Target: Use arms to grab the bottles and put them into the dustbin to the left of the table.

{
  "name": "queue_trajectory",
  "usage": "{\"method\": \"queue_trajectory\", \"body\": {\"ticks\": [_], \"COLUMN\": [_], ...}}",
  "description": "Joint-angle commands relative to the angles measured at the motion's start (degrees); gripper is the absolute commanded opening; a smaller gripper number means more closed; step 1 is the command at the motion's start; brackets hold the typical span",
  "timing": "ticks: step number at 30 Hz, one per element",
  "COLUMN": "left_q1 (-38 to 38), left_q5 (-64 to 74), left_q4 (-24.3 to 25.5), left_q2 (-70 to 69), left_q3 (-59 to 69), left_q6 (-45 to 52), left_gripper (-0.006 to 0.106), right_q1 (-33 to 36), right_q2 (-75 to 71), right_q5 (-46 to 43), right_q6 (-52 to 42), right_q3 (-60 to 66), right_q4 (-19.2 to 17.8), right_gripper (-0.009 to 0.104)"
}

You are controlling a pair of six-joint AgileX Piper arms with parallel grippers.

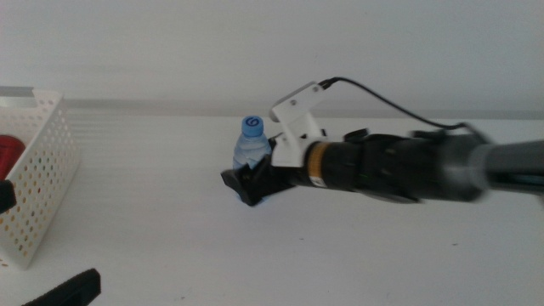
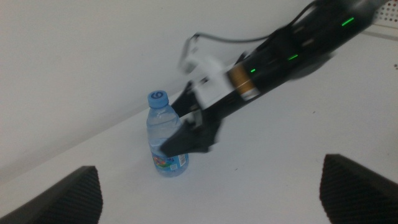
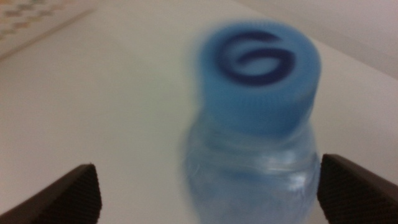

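Observation:
A small clear water bottle (image 1: 251, 143) with a blue cap stands upright near the middle of the white table (image 1: 161, 246). My right gripper (image 1: 246, 183) reaches in from the right and is open, its jaws on either side of the bottle's (image 3: 255, 124) lower body. In the left wrist view one dark jaw crosses in front of the bottle (image 2: 163, 127). The white perforated dustbin (image 1: 42, 170) stands at the far left with a red can (image 1: 8, 157) partly showing inside. My left gripper (image 2: 209, 168) waits open and empty at the near left (image 1: 68, 289).
A black cable (image 1: 382, 102) loops above the right arm's wrist. A pale wall runs along the table's far edge. Bare tabletop lies between the bottle and the dustbin.

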Motion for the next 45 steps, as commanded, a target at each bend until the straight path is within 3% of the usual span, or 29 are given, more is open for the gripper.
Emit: {"method": "queue_trajectory", "body": {"ticks": [1, 3, 6, 16, 21, 26, 27, 29, 33, 35, 37, 45], "left_q1": [-0.46, -0.46, -0.46, -0.46, -0.46, -0.46, -0.46, -0.46, -0.46, -0.46, -0.46, -0.46], "left_q5": [-0.94, -0.94, -0.94, -0.94, -0.94, -0.94, -0.94, -0.94, -0.94, -0.94, -0.94, -0.94], "left_q4": [-0.06, -0.06, -0.06, -0.06, -0.06, -0.06, -0.06, -0.06, -0.06, -0.06, -0.06, -0.06], "left_q2": [-0.14, -0.14, -0.14, -0.14, -0.14, -0.14, -0.14, -0.14, -0.14, -0.14, -0.14, -0.14], "left_q3": [0.29, 0.29, 0.29, 0.29, 0.29, 0.29, 0.29, 0.29, 0.29, 0.29, 0.29, 0.29], "left_q6": [-0.08, -0.08, -0.08, -0.08, -0.08, -0.08, -0.08, -0.08, -0.08, -0.08, -0.08, -0.08], "left_gripper": [0.094, 0.094, 0.094, 0.094, 0.094, 0.094, 0.094, 0.094, 0.094, 0.094, 0.094, 0.094], "right_q1": [0.88, 1.55, 1.79, 1.79, 1.79, 1.79, 1.79, 1.79, 1.79, 1.79, 1.79, 1.79], "right_q2": [-7.85, -14.97, -25.01, -57.03, -63.38, -66.65, -67.47, -69.02, -73.81, -76.12, -78.77, -88.7], "right_q5": [1.35, 4.87, 11.69, 22.61, 25.88, 28.4, 29.91, 32.17, 37.73, 42.68, 46.33, 52.89], "right_q6": [10.64, 17.12, 20.1, 20.1, 19.55, 19.44, 18.13, 8.42, -28.54, -39.93, -43.79, -47.49], "right_q3": [5.19, 10.51, 17.95, 29.05, 29.05, 29.05, 29.05, 29.05, 29.05, 29.05, 28.94, 28.94], "right_q4": [-12.34, -15.75, -16.82, -15.33, -15.8, -13.24, -11.1, -1.73, 30.94, 40.05, 44.72, 48.96], "right_gripper": [0.093, 0.093, 0.093, 0.093, 0.093, 0.093, 0.093, 0.093, 0.093, 0.093, 0.093, 0.093]}}
